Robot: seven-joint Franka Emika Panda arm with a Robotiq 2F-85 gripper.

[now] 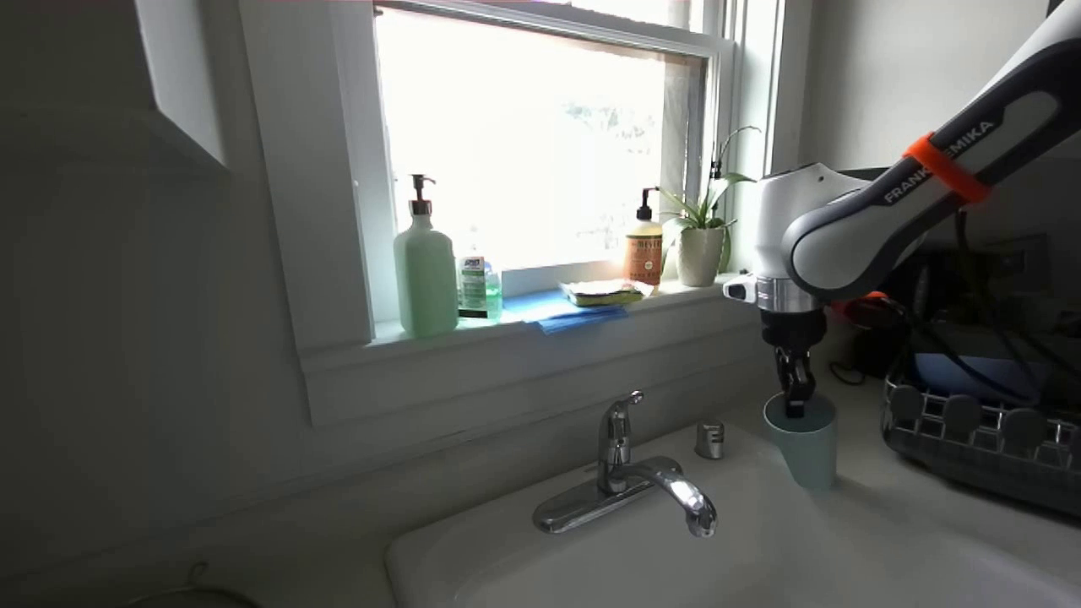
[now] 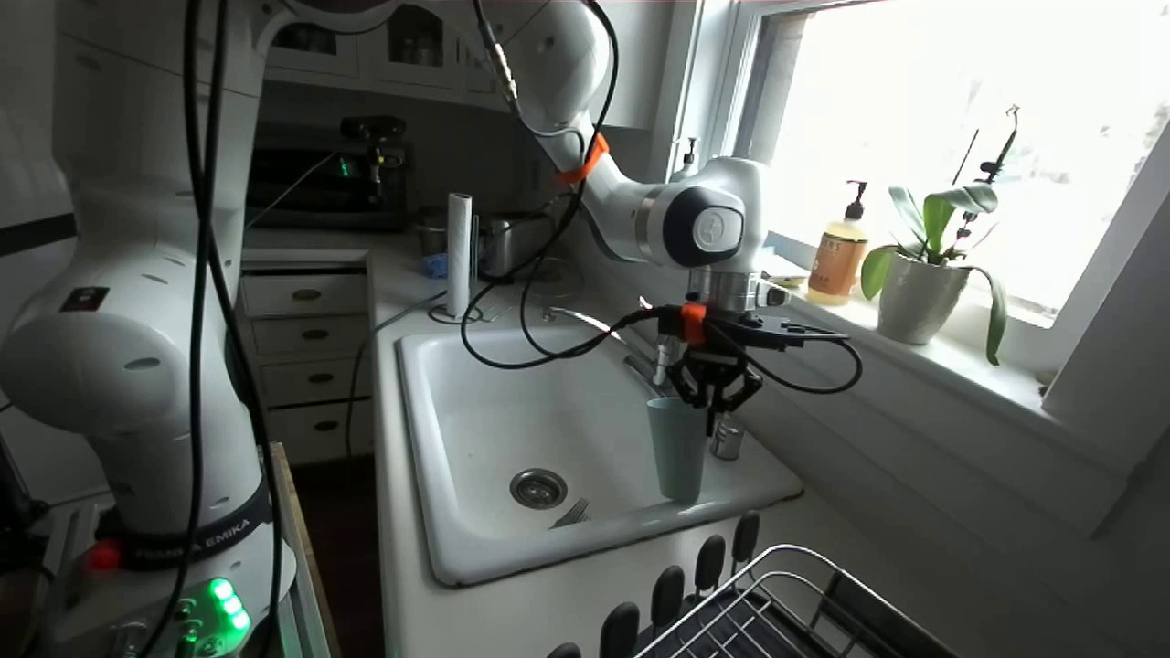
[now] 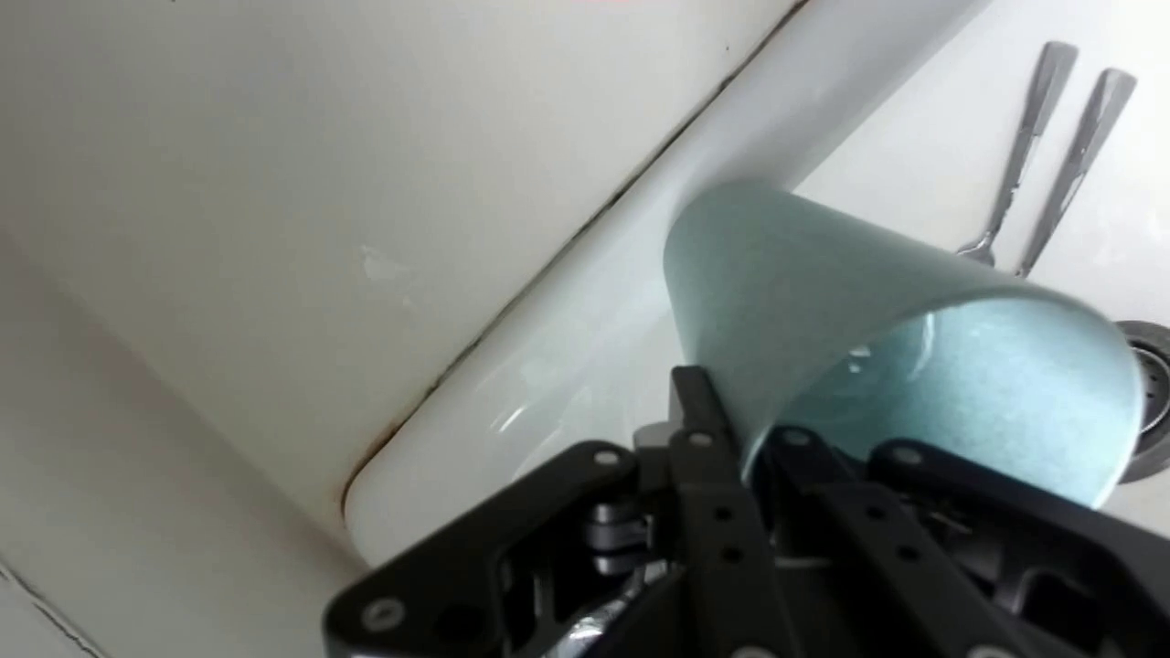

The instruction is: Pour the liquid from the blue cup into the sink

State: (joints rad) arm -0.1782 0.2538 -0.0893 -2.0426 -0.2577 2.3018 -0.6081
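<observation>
The blue cup is a pale blue-green tumbler near the sink's corner. It also shows in an exterior view and the wrist view. It stands about upright, its base at the rim of the white sink; I cannot tell whether it touches. My gripper points down and is shut on the cup's wall at the rim, with one finger inside and one outside, as the wrist view shows. Glints show inside the cup; the liquid level is unclear. The chrome tap is beside the cup.
A chrome side sprayer stands close to the cup. A dish rack is beside the sink. Cutlery lies in the basin by the drain. Bottles and a potted plant stand on the windowsill.
</observation>
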